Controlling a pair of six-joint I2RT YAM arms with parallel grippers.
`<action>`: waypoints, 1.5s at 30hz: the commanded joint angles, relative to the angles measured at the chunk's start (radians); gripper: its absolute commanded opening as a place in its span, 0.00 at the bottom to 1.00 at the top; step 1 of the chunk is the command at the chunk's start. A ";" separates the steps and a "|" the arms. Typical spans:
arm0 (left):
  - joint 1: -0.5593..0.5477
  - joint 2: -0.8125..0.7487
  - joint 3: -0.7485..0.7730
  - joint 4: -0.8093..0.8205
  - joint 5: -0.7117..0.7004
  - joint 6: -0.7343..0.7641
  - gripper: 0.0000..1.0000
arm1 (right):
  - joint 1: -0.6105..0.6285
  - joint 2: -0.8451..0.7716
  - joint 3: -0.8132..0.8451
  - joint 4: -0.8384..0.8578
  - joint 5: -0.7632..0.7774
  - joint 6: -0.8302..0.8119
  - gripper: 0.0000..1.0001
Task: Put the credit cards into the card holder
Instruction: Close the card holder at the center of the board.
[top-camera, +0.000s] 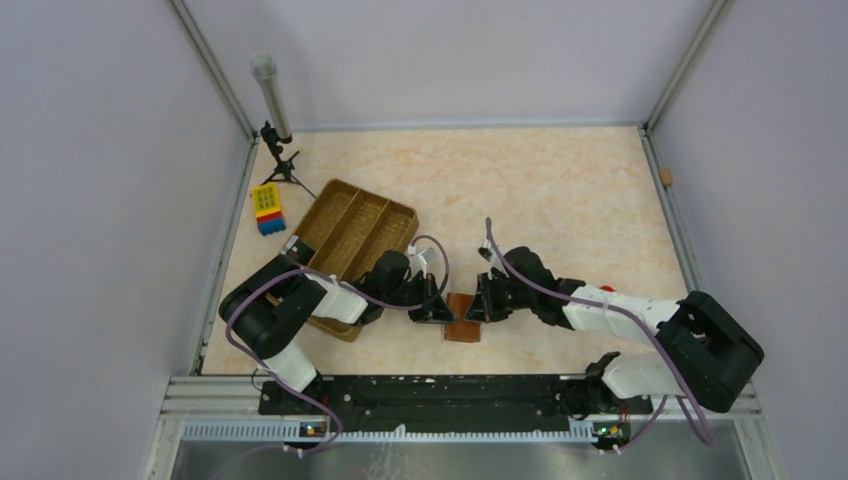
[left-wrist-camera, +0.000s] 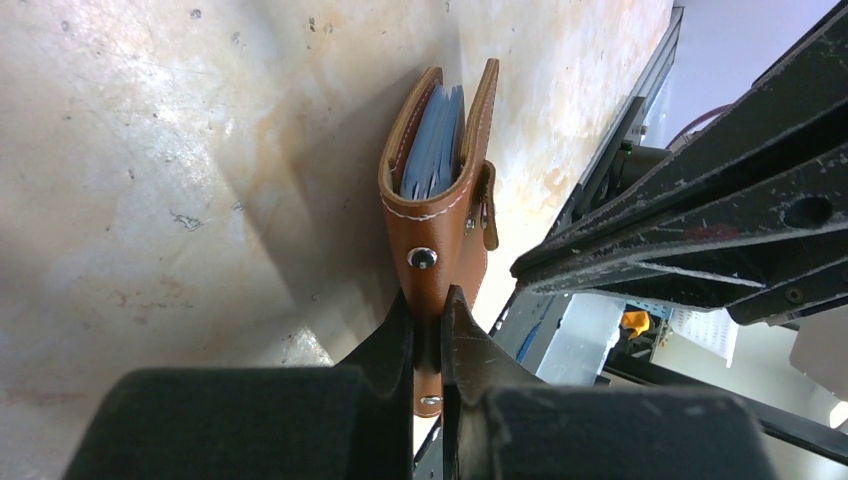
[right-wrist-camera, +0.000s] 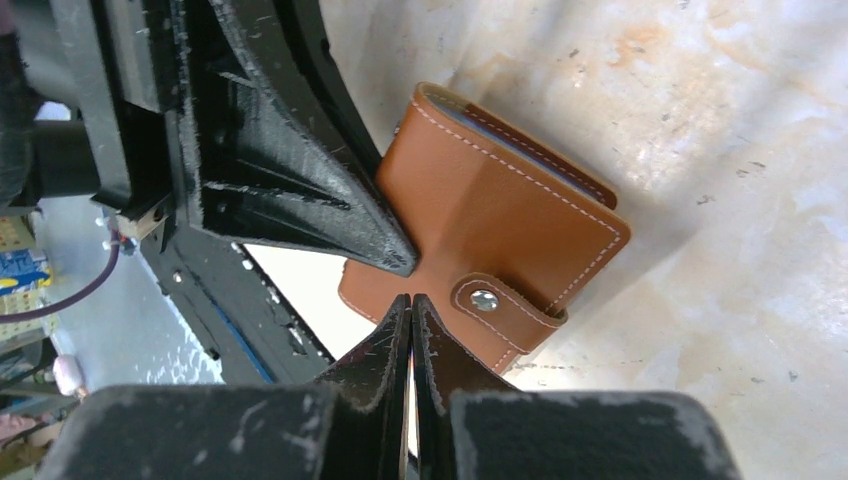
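item: bench scene, card-loading job, late stage.

top external: card holder (top-camera: 463, 330) low in the middle of the frame, on or just over the table (top-camera: 560, 190). left gripper (top-camera: 440, 312) and right gripper (top-camera: 478, 308) meet on it from either side. compartmented tray (top-camera: 325, 212) to the upper left, toy block (top-camera: 267, 208) beyond it. no loose card seen anywhere; holder's contents not readable here.

left wrist: holder stands on edge at frame centre, mouth away from the camera. bluish clear plastic sleeves sit between its two leather walls. left jaws pinched almost together on a leather flap at its near end. this view shows the sleeves best.

right wrist: holder's broad brown face in the centre-right, snap strap (right-wrist-camera: 500, 305) wrapped over its lower edge. right jaws fully together, nothing between them, tips against the holder's edge. this view shows the strap side best.

status, as judged: can't tell whether cards are stowed.
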 joint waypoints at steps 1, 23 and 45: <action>-0.002 0.051 -0.028 -0.177 -0.186 0.074 0.00 | -0.004 -0.011 0.040 -0.026 0.068 0.001 0.00; -0.004 -0.035 -0.046 -0.252 -0.253 0.095 0.01 | 0.244 0.165 0.375 -0.534 0.591 0.167 0.41; -0.004 -0.049 -0.053 -0.244 -0.240 0.113 0.01 | 0.273 0.229 0.440 -0.575 0.644 0.210 0.02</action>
